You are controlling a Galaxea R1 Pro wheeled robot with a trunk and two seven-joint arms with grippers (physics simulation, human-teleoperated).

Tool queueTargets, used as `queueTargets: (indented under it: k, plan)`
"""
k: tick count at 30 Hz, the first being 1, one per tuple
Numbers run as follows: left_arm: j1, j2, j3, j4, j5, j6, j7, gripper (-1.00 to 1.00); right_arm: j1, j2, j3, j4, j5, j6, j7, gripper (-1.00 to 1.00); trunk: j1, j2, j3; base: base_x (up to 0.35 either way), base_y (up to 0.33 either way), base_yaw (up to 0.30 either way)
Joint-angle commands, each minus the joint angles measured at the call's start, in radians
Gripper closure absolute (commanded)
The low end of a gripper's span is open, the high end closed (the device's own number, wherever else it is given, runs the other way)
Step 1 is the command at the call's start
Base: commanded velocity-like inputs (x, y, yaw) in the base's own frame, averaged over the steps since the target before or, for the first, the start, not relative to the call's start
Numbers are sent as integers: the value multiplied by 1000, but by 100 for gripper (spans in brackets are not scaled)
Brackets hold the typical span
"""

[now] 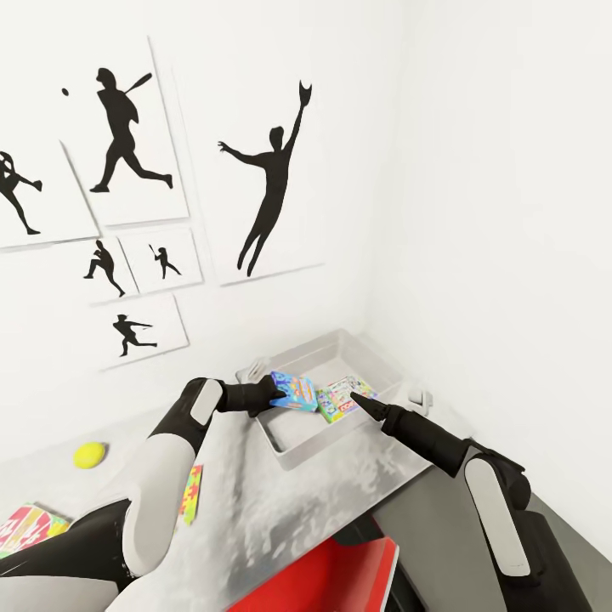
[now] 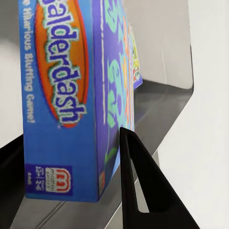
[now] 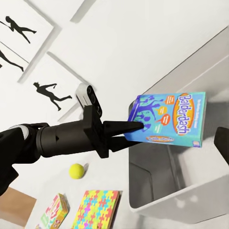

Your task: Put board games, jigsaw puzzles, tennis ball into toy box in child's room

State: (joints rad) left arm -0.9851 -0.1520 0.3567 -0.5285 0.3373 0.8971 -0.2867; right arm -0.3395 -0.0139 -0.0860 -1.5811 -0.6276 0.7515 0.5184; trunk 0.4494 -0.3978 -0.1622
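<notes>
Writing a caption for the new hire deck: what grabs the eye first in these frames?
The left gripper holds a blue Balderdash board game box over the light grey toy box in the table's corner; a second printed board game already lies inside. Black baseball-player silhouette posters cover the white wall behind. A small yellow-green tennis ball and a multicoloured jigsaw puzzle wait on the table.

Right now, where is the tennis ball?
In the head view the tennis ball lies on the table at the left, near the wall, beyond the jigsaw puzzle and well apart from the toy box.
</notes>
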Motion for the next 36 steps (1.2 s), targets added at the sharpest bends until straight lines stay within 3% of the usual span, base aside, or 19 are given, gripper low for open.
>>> queueTargets:
  k: [1, 11, 12, 26, 36]
  plan:
    - [-1, -1, 8, -1, -6, 6, -5, 100, -1, 0, -1, 0, -2, 7, 2, -100, 1, -2, -2, 0, 0, 0]
    - [-1, 1, 8, -1, -6, 8, -6, 100, -1, 2, 0, 0, 3, 6, 2, -100, 1, -2, -2, 0, 0, 0]
    - [-1, 1, 8, -1, -6, 8, -6, -100, -1, 2, 0, 0, 3, 6, 2, -100, 1, -2, -2, 0, 0, 0]
    - [-1, 8, 8, -10, -6, 16, -9, -100, -1, 2, 0, 0, 3, 6, 2, -100, 1, -2, -2, 0, 0, 0]
    - [-1, 13, 10, -90, -6, 115, -18, -100, -1, 2, 0, 0, 4, 6, 2, -100, 1, -2, -2, 0, 0, 0]
